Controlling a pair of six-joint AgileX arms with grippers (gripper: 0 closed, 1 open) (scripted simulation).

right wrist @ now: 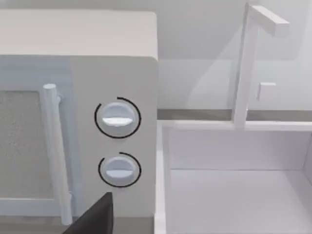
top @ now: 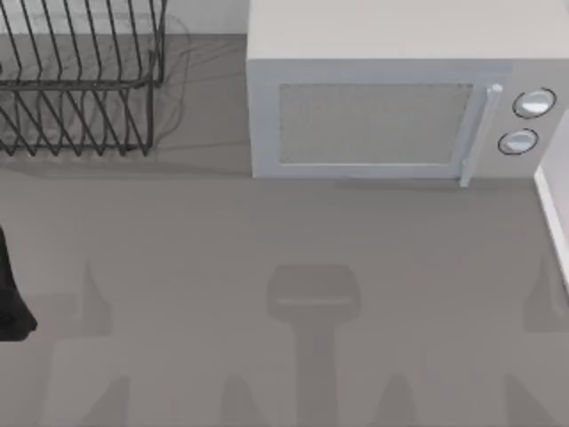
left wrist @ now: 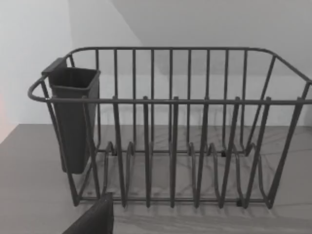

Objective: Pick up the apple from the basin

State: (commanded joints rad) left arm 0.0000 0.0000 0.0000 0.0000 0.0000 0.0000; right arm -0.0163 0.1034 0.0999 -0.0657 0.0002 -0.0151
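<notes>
Left gripper (left wrist: 95,219): a dark wedge of it sits nearest the left wrist camera, low over the table (top: 178,249); whether it is released or clenched I cannot tell.
Left arm (top: 11,298): a dark piece of it juts in at the table's left edge in the top view, well in front of the dish rack.
Right gripper (right wrist: 97,214): a dark wedge of it sits closest to the right wrist camera, facing the spot where the microwave meets the basin; its grip I cannot tell either.
Dish rack (left wrist: 170,101): dark wire, upright, straight ahead of the left gripper; it stands at the table's back left corner.
Cutlery cup (left wrist: 73,122): dark, hung on one end of the rack, nothing visible inside it.
Microwave (top: 382,98): pale, door shut, at the back of the table, to the right of the rack and apart from it.
Door handle (right wrist: 56,151): a vertical bar just beside the knobs.
Knobs (right wrist: 118,118): two, one above the other, on the microwave's right end.
Basin (right wrist: 234,146): white, directly beside the microwave's right side, with bare inner walls and floor where seen.
Faucet (right wrist: 246,63): white, rising from the basin's back rim.
Apple: I cannot tell where it lies.
</notes>
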